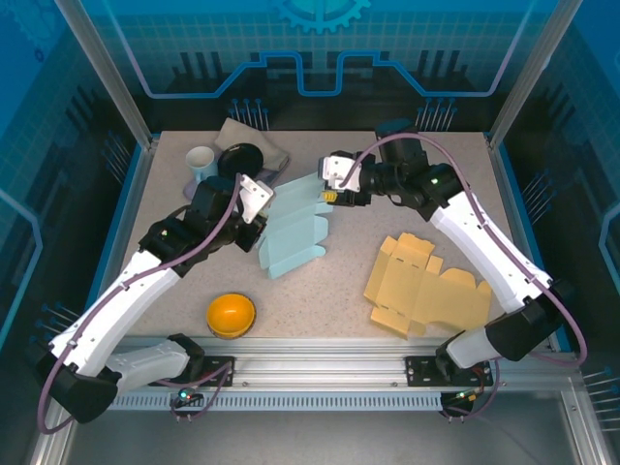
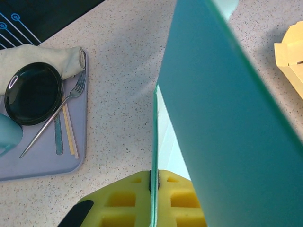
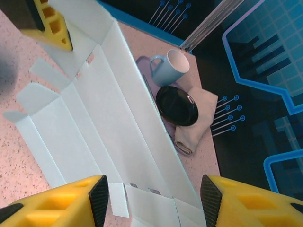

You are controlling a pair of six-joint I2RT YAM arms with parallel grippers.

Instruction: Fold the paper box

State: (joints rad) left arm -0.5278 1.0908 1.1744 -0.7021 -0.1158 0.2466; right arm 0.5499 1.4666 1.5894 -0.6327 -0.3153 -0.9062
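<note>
One orange bowl (image 1: 231, 315) sits nearest, by the front edge of the table (image 1: 320, 300). To its right a yellow blank (image 1: 426, 286) lies flat. Farther in, the left gripper (image 1: 257, 221) is clamped on the left edge of the blue paper box (image 1: 295, 232), the sheet pinched between its yellow pads (image 2: 123, 203). At the box's far right edge the right gripper (image 1: 330, 196) hangs with jaws apart, the unfolded sheet spread beneath them; whether they touch it cannot be told. At the far left, a tray (image 2: 47, 165) carries a mug (image 1: 201, 160), black plate (image 1: 239, 158), fork (image 2: 52, 120) and cloth (image 1: 254, 136).
</note>
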